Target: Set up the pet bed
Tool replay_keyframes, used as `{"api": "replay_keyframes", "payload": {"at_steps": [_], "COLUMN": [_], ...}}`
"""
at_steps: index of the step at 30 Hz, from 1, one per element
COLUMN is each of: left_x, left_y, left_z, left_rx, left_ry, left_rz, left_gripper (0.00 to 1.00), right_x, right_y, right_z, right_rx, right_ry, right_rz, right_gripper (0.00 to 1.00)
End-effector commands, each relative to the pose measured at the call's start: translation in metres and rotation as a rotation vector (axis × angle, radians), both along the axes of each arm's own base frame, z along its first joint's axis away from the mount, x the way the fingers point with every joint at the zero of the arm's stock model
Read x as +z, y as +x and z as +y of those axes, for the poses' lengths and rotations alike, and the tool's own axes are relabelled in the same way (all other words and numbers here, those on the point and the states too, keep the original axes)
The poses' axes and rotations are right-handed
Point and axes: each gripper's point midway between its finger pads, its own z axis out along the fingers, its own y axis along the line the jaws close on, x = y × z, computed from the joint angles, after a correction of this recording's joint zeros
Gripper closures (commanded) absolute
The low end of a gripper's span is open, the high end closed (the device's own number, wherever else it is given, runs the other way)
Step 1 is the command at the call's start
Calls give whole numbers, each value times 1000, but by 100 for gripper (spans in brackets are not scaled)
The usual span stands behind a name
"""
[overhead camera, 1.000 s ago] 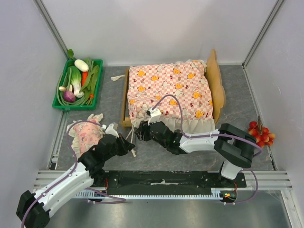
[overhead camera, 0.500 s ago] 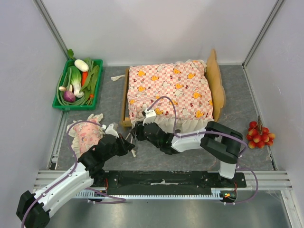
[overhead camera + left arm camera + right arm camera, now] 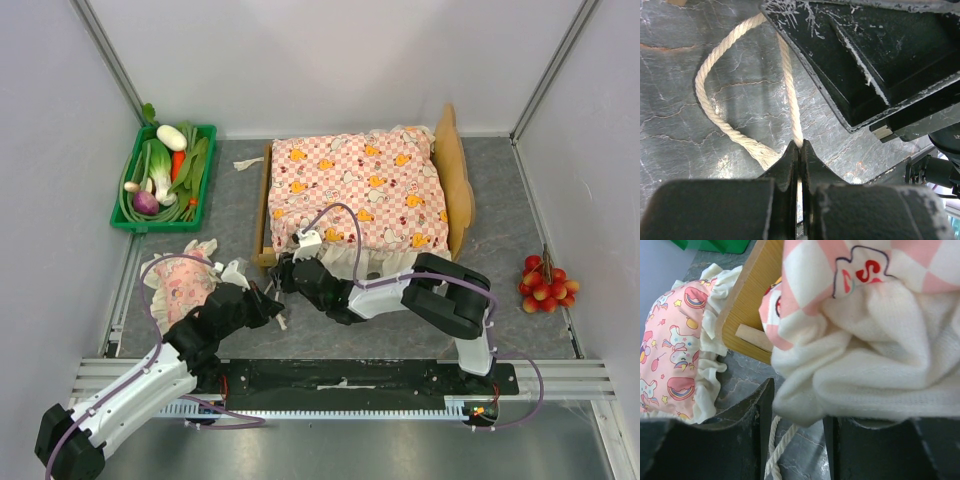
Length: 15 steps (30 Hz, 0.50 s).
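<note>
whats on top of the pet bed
A pink-checked frilled mattress covers the pet bed, its white frill spilling over the near side. Only the headboard and foot rail show; the base underneath is hidden.

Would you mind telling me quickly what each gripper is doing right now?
Left gripper: shut on the white rope.
Right gripper: open, the mattress frill draped over one jaw.

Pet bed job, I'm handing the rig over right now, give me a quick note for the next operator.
Left gripper: shut on a white rope lying on the table.
Right gripper: jaws apart, with the mattress frill draped over one at the near footboard corner.
Pet bed: mid-table. The pillow is on the table to its left.
Done: mattress on the frame.
Left: tidy that frill, and probably put the pillow on the bed.
</note>
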Motion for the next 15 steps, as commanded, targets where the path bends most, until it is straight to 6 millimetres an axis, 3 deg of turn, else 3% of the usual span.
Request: {"api": "replay_keyframes", "payload": {"at_steps": [1,15], "left_x": [8,11], "left_y": [3,2], "left_z": [-2,-3], "left_rx": [-11,-16], "left_ry": [-5,-13], "left_rz": [-32,-37], "left_gripper": [98,98], "right_x": [26,21], "right_y": [18,34], "right_z": [11,2], "right_rx": [-57,-152], "right_ry": [53,11], "right_rz": [-76,-104], "right_gripper": [52,62]}}
